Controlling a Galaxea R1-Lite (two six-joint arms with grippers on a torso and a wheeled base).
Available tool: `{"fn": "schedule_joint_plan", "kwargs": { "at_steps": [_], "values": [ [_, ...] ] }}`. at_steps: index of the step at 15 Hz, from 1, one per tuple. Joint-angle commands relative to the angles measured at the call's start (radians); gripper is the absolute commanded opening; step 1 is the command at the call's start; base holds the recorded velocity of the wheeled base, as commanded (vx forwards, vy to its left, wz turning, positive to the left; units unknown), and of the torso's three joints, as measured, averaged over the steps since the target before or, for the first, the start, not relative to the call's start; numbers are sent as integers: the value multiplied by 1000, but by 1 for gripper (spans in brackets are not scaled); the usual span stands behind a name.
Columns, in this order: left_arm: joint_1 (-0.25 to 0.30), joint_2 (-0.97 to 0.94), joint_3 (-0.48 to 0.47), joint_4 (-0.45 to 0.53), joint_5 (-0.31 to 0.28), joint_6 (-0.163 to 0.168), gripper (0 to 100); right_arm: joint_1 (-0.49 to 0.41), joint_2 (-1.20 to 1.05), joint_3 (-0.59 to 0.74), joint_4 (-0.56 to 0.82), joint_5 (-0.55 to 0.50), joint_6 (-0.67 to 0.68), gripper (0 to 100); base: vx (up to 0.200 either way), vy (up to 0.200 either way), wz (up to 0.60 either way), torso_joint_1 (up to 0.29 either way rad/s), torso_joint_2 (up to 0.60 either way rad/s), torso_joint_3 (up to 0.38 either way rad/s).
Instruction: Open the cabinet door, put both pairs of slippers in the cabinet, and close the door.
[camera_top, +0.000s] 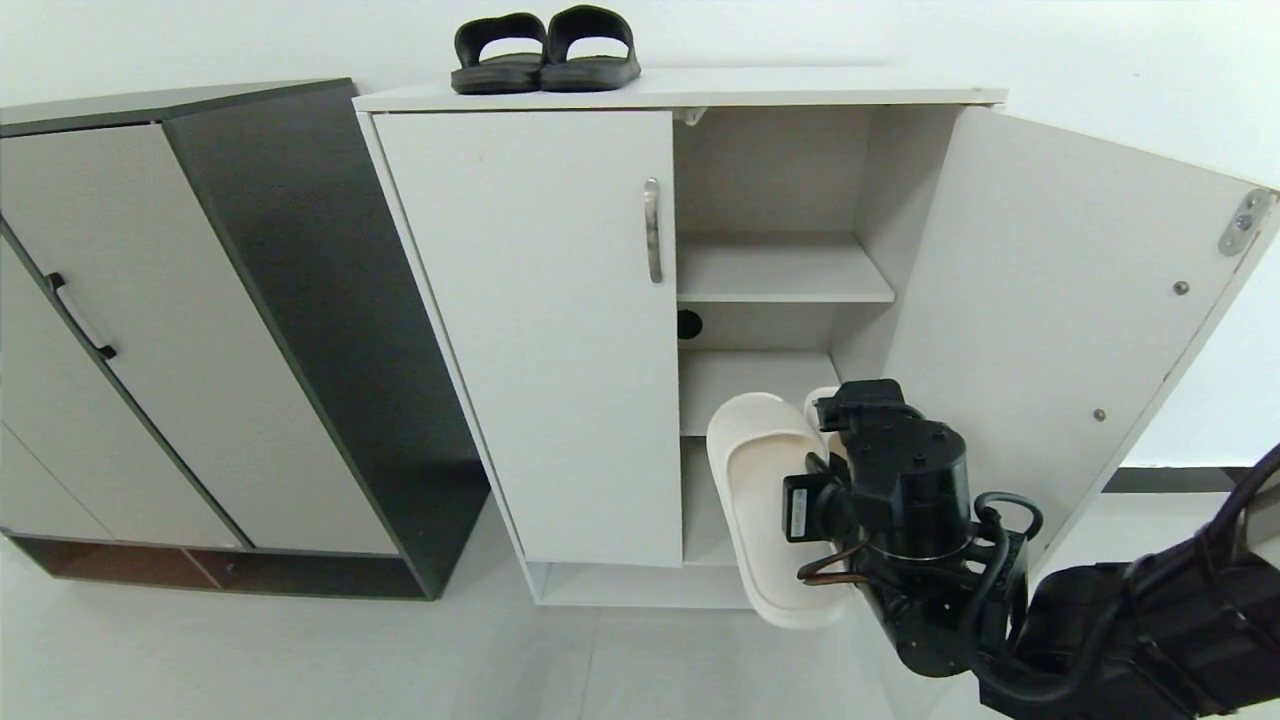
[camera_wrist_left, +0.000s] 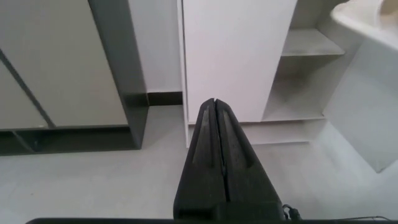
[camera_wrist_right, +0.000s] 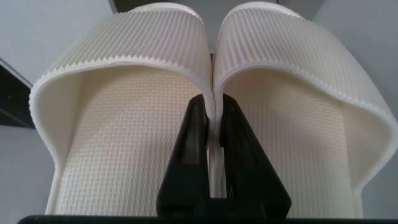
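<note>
At the open right side of the white cabinet (camera_top: 800, 92), the right end effector (camera_wrist_right: 212, 104) is clamped on the touching inner edges of the white slippers (camera_top: 765, 480), just in front of the lower shelves. Right door (camera_top: 1050, 300) open; left door (camera_top: 540, 330) closed. Black slippers (camera_top: 545, 50) sit side by side on the cabinet top. Left end effector (camera_wrist_left: 214, 107): fingers pressed together, holding nothing.

A second cabinet (camera_top: 200, 330) fills the left of the frame, with pale grey doors in a dark frame. A slim black handle (camera_top: 80, 318) sits at far left. A dark skirting strip (camera_top: 1170, 480) runs at right, above the pale floor (camera_top: 300, 650).
</note>
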Motion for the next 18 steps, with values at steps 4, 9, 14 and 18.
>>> {"fn": "schedule_joint_plan", "kwargs": {
  "at_steps": [4, 9, 14, 18],
  "values": [
    [2, 2, 0, -1, 1, 0, 0, -66, 80, -1, -68, -5, -5, 0, 0, 0, 0, 0, 0, 0],
    [2, 3, 0, -1, 1, 0, 0, -90, 86, 9, -81, -5, -24, 0, 0, 0, 0, 0, 0, 0],
    [2, 3, 0, -1, 1, 0, 0, -67, 103, 5, -97, 5, -24, 0, 0, 0, 0, 0, 0, 0],
    [2, 3, 0, 1, 0, 2, 0, -31, 195, -58, -107, 20, -24, 0, 0, 0, 0, 0, 0, 0]
  ]
}}
